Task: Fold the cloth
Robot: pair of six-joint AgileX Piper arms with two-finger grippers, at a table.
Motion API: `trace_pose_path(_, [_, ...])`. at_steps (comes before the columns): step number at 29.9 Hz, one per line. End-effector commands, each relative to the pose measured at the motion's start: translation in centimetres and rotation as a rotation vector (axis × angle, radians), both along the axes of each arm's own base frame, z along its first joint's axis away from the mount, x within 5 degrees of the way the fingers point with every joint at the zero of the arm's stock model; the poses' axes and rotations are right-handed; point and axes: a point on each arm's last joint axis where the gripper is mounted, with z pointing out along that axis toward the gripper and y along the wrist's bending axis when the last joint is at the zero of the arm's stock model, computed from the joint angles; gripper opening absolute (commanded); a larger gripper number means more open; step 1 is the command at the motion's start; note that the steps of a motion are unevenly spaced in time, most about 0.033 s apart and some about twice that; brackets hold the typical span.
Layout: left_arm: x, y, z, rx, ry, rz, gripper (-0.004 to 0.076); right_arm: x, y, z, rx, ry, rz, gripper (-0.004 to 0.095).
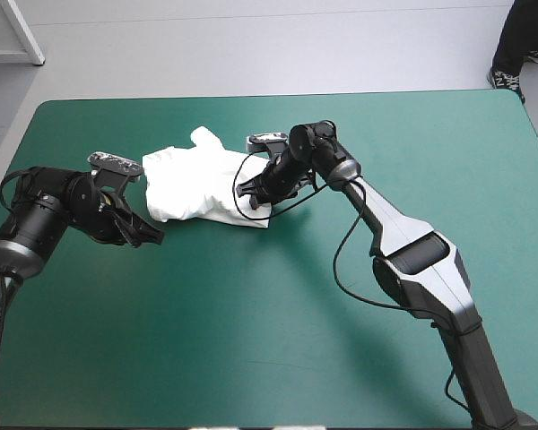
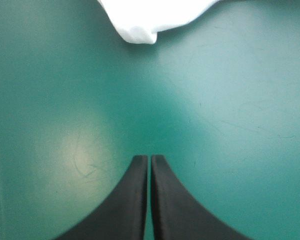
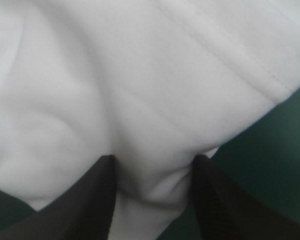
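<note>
The white T-shirt (image 1: 197, 184) lies as a loosely folded bundle on the teal-green cover, left of the table's middle. My right gripper (image 1: 247, 192) is at the bundle's right edge. In the right wrist view it (image 3: 152, 159) is open, fingers apart, with a bulge of the T-shirt (image 3: 140, 75) between them. My left gripper (image 1: 149, 236) is held well above the cover just left of and nearer than the bundle. In its own view it (image 2: 149, 159) is shut and empty, with a corner of the T-shirt (image 2: 140, 22) some way ahead.
Bare teal-green cover (image 1: 278, 331) spreads across the near half and the right side of the table. The right arm reaches in diagonally from the near right.
</note>
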Motion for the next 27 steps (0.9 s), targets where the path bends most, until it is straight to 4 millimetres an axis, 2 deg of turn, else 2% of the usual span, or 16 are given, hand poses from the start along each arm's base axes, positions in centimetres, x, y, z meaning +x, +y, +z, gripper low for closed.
trace_pose_path(1, [-0.4, 0.0, 1.9, -0.024, -0.1, -0.002, 0.0019, -0.4, -0.4, 4.4, 0.037, -0.121, 0.007, 0.0192])
trace_pose_path(3, [-0.4, 0.0, 1.9, -0.028, -0.102, -0.002, 0.0019, -0.3, -0.6, 4.6, 0.012, -0.149, 0.017, 0.0019])
trace_pose_path(4, [-0.4, 0.0, 1.9, -0.029, -0.103, -0.002, 0.0019, -0.1, -0.8, 4.8, -0.003, -0.168, 0.014, -0.0016])
trace_pose_path(9, [-0.4, 0.0, 1.9, -0.029, -0.106, -0.002, 0.0019, 0.8, -2.7, 6.5, -0.091, -0.248, -0.026, -0.0017])
trace_pose_path(14, [-0.4, -0.1, 1.9, -0.03, -0.097, -0.002, 0.0019, 2.8, -7.2, 7.8, -0.108, -0.281, -0.135, -0.0017])
trace_pose_path(17, [-0.6, 0.0, 1.8, -0.02, -0.081, -0.014, 0.0019, 4.5, -11.3, 7.9, -0.146, -0.286, -0.239, -0.0017])
trace_pose_path(21, [-0.6, 0.0, 1.7, -0.015, -0.075, -0.024, 0.0019, 6.5, -18.2, 7.9, -0.197, -0.286, -0.378, -0.0017])
trace_pose_path(27, [-0.5, 0.0, 1.8, -0.017, -0.083, -0.024, 0.0019, 7.4, -28.7, 8.5, -0.224, -0.277, -0.584, -0.0017])
